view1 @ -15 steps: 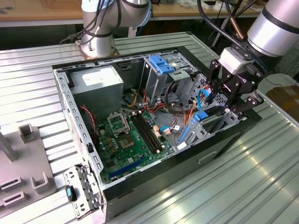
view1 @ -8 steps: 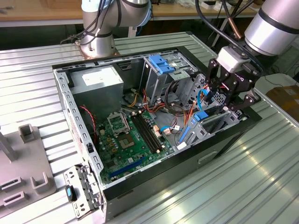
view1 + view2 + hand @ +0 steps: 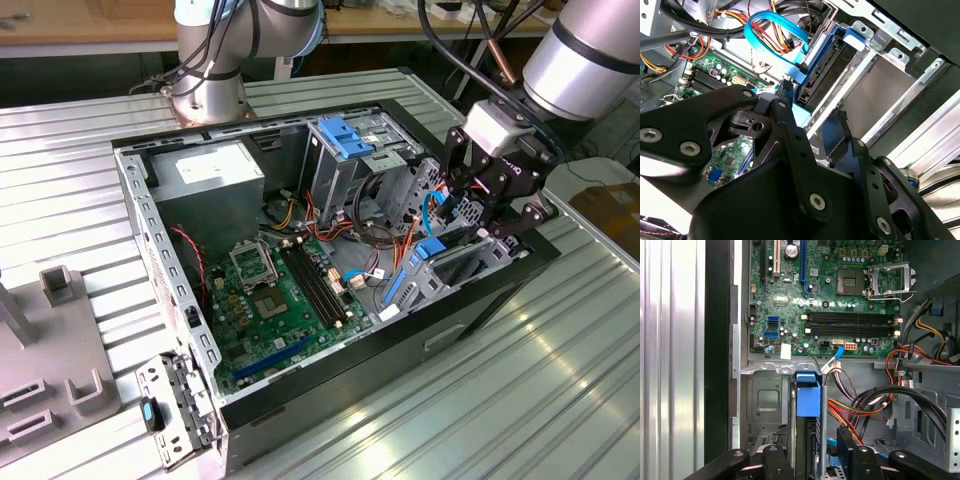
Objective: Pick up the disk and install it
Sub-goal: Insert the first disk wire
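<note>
Here, the disk (image 3: 807,395) is a flat dark drive standing on edge, framed by bright blue carrier rails with a square blue tab at its end. In the exterior view it (image 3: 440,252) sits in the lower drive bay of the open computer case (image 3: 300,385), directly under the gripper (image 3: 497,232). There is one disk and two fingers (image 3: 847,450). They are parted and straddle its near end, one close against a face, the other standing off with a gap. Just past the fingertips one thin blue data cable (image 3: 772,22) loops above the disk. Beyond the fingers lies one green motherboard (image 3: 790,305) with a single empty CPU socket (image 3: 887,282). Farther off are one light-blue flap (image 3: 345,140) and one grey power supply (image 3: 205,170).
</note>
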Robot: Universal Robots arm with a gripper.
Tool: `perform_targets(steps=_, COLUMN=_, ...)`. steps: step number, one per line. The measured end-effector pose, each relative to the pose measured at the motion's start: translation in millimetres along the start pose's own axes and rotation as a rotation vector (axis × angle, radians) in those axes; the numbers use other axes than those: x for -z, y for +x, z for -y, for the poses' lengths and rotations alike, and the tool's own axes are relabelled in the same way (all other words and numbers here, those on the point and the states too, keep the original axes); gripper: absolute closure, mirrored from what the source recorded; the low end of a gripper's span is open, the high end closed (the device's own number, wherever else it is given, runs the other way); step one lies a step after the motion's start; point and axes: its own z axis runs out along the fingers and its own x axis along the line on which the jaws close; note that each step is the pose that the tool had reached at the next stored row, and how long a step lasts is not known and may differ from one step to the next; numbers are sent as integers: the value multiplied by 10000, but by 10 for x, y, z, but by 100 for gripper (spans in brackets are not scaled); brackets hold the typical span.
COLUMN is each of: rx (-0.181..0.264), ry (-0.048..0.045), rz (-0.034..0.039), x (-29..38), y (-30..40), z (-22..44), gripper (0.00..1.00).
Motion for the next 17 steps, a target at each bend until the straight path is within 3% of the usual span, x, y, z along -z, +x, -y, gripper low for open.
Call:
perform_targets(steps=6, rx=8, ry=-1, rz=2, x=-3, y=0, z=14, gripper=50)
perform_targets(steps=11, rx=37, ry=-55, rz=13, x=-2, y=-2, z=185, gripper=50)
perform_targets(steps=13, rx=36, ry=-56, rz=75, x=-3, y=-2, z=192, gripper=50)
perform_targets(steps=17, rx=36, ry=-60, rz=67, x=54, y=-6, z=195, gripper=50)
